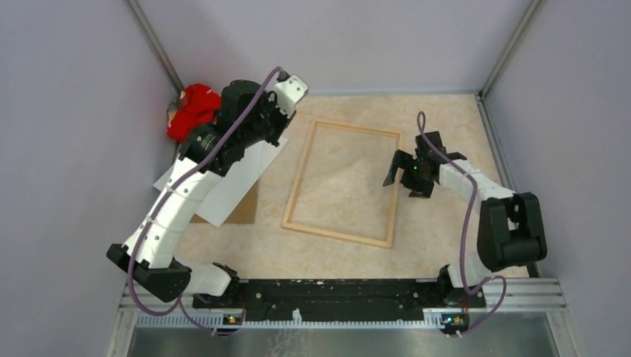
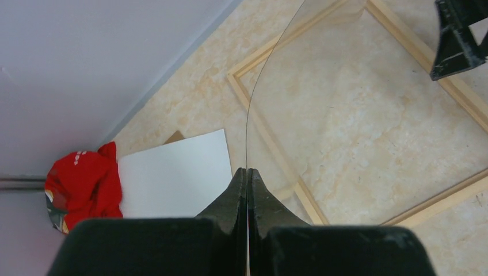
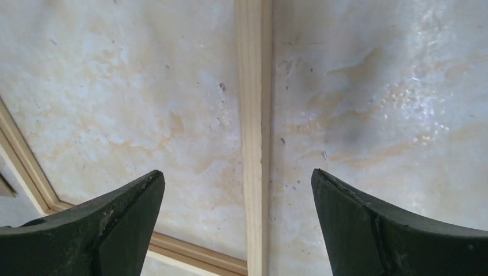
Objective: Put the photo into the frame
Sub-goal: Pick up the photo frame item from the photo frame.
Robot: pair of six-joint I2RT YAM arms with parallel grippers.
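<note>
My left end effector (image 2: 247, 172) is pinched fully closed on the bottom edge of a clear sheet (image 2: 322, 115). I am holding it in the air toward the far-left part of the bench (image 1: 435, 238), and its free edge bows in a visible curve. My right end effector (image 3: 236, 175) is spread wide with nothing in it, hovering just above the frame's right-hand rail.

The frame (image 1: 297, 184) lies flat in the middle of the bench, with bare bench showing through it. The photo (image 1: 239, 182) is not in it. The photo lies near the left edge with its plain white side up, on top of a brown board (image 1: 242, 212), and my left arm crosses above it. A red bundle (image 1: 195, 110) sits in the far-left corner, just beyond the photo.

I expect the photo to be very light and floppy, easy to crease, and awkward to lift because it lies flat against the board. The fingers will probably skate over the middle of it. I would take it at a corner or edge that overhangs the board, most likely the one pointing toward the frame. I would grip close to the edge, clamp gently, and carry it low so it does not droop or fold. I cannot tell whether that corner is actually clear of the board.
</note>
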